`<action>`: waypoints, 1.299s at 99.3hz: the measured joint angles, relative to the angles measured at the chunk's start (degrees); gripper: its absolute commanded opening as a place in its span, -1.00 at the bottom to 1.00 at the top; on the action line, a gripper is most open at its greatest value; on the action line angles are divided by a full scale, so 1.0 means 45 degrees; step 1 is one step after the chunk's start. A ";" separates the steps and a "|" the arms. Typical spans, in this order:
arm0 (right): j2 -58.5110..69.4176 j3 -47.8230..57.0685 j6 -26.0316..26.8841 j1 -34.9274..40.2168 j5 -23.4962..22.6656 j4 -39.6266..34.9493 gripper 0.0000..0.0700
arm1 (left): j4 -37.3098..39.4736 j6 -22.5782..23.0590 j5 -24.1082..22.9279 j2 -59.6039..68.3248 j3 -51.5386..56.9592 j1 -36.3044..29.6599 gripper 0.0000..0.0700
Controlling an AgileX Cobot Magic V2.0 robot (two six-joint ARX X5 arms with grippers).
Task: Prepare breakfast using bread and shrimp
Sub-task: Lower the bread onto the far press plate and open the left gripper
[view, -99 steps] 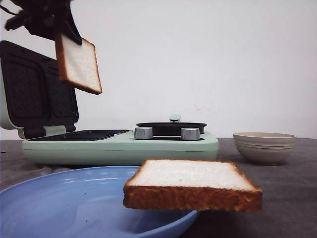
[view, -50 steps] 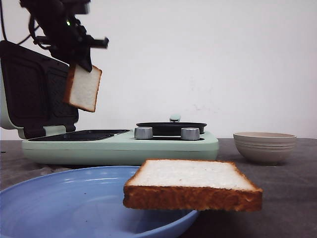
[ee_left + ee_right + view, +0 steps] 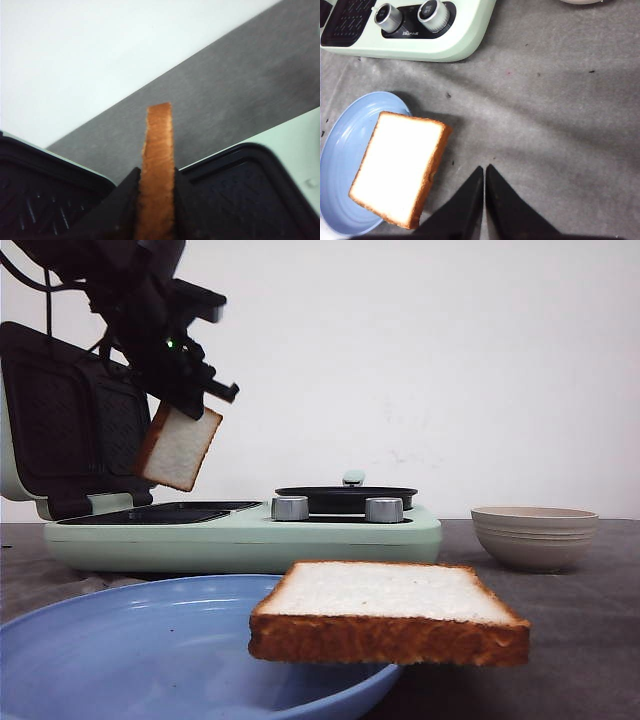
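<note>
- Down it comes: over the last second the left gripper [image 3: 178,412] has carried its bread slice [image 3: 178,447] a short way down, to somewhat above the sandwich maker's open grill plate [image 3: 160,512], and the slice has tilted further.
- Left fingers [image 3: 120,197] are clamped on the slice's crust edge, 1 on each side, with the slice standing edge-on between them in the left wrist view.
- That slice hangs in the air, in front of the raised dark lid [image 3: 70,420], not yet touching the plate below.
- The second slice [image 3: 388,610] lies flat across the rim of the blue plate [image 3: 120,640], overhanging the counter [image 3: 560,115].
- Right gripper [image 3: 484,172] hovers over bare counter just beside that slice; its fingers are pressed together, holding nothing.
- A beige bowl [image 3: 534,536] sits to the right; no shrimp can be seen from here.
- To do this well, I'd say: lower the bottom corner into the near well first, lay the slice flat inside the ridges, then let go, and keep clear of the lid.
</note>
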 measured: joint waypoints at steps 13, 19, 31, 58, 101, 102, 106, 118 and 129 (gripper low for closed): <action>0.0000 0.0000 -0.0019 0.0000 0.0000 -0.0005 -0.99 | 0.0049 0.0797 -0.0491 0.0272 0.0000 -0.0131 -0.99; 0.0000 0.0000 -0.0034 0.0000 0.0000 0.0000 -0.99 | 0.0073 0.1020 -0.0554 0.0384 0.0000 -0.0155 -0.99; 0.0000 0.0000 -0.0078 0.0000 0.0000 0.0000 -0.99 | 0.0505 0.1258 -0.0937 0.0491 0.0000 -0.0165 -0.99; 0.0000 0.0000 -0.0092 0.0000 0.0000 0.0000 -0.99 | 0.1350 0.1812 -0.1117 0.0491 0.0019 -0.0165 -0.99; 0.0000 0.0000 -0.0121 0.0000 0.0000 -0.0005 -0.99 | 0.1214 0.2254 -0.1127 0.1117 0.0029 -0.0189 -0.99; 0.0000 0.0000 -0.0121 0.0000 0.0000 -0.0005 -0.99 | 0.1214 0.2254 -0.1127 0.1117 0.0024 -0.0194 -0.99; 0.0000 0.0005 -0.0121 0.0000 0.0000 0.0000 -0.99 | 0.1214 0.2273 -0.1127 0.1122 0.0024 -0.0209 -0.99; 0.0000 0.0000 -0.0121 0.0000 0.0000 0.0000 -0.99 | 0.1224 0.2278 -0.1127 0.1132 0.0024 -0.0291 -0.99; 0.0000 0.0000 -0.0121 0.0000 0.0000 -0.0005 -0.99 | 0.1219 0.2278 -0.1122 0.1137 0.0024 -0.0369 -0.99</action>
